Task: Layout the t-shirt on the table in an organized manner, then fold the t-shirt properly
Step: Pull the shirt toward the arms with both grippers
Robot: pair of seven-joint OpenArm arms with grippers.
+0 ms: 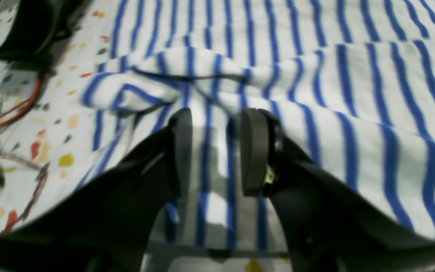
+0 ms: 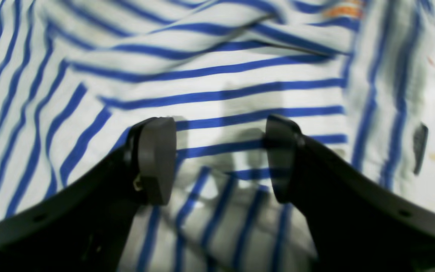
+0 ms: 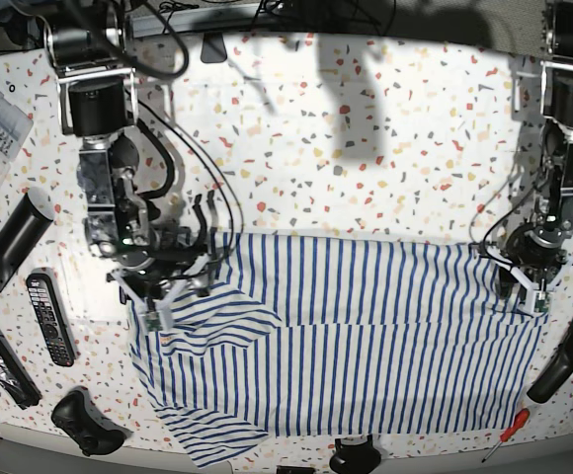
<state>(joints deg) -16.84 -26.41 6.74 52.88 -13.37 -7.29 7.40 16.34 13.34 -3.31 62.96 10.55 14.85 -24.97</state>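
Left fingers (image 1: pixel 215 151) part-closed, a strip of shirt (image 3: pixel 366 336) between the pads; whether they pinch it, cannot tell. Right fingers (image 2: pixel 217 158) spread wide over cloth, nothing held. Shirt lies across the near half of the bench (image 3: pixel 366 148), body mostly flat, but the end by the right arm is bunched, one sleeve (image 3: pixel 212 316) flopped over. Layout looks partly done; smoothing and every fold remain. Around: remote (image 3: pixel 49 318), game controller (image 3: pixel 87 423), screwdriver (image 3: pixel 507 434), loose wires (image 1: pixel 10 113) near the left arm, a possible snag.
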